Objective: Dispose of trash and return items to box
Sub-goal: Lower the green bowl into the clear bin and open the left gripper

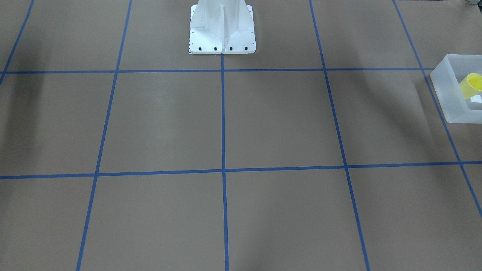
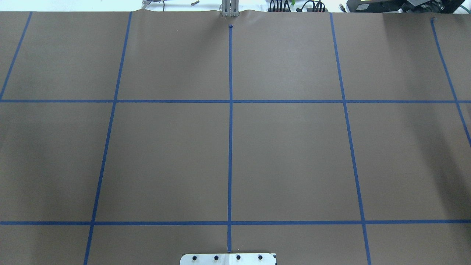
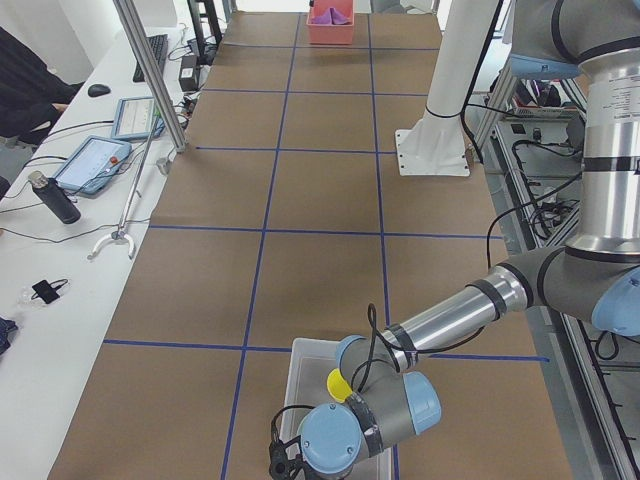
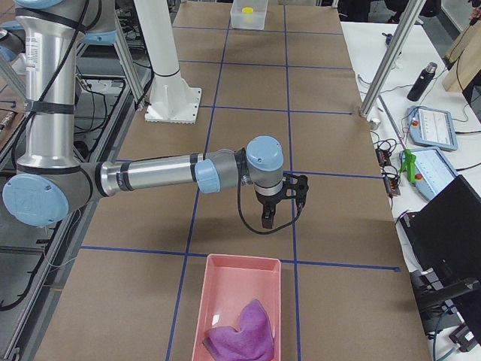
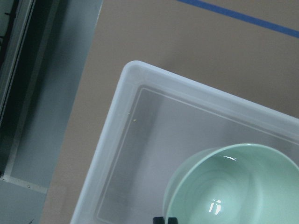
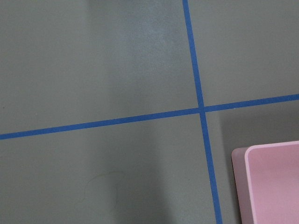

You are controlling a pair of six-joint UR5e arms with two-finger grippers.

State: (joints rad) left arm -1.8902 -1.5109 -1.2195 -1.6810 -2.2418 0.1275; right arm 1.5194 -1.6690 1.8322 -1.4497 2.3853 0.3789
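Mint-green plastic fills the 5 o'clock corner of the left wrist view. That is the bowl (image 5: 233, 186), inside the outline of the frosted box (image 5: 108, 126); I cannot tell whether it rests on the floor or is held just above it. In the front view the box stands at the 3 o'clock edge of the desk (image 1: 282, 124), with the yellow cup (image 1: 471, 86) lying tilted inside.

The left arm (image 3: 450, 315) hangs over the box. Two dark tips show at 6 o'clock by the bowl's rim, and its jaws are pinching that rim.

The bowl looks light, stiff and glossy, so probably slippery. A pinch across the rim, one jaw inside and one outside, seems the surest hold. The cup looks light and thin-walled, so a gentle grip near its mouth should do.

Further right, the right arm (image 4: 150, 177) hovers at 12 o'clock of a pink tray (image 4: 239, 261) holding a purple cloth (image 4: 242, 331). I cannot tell how its jaws stand.
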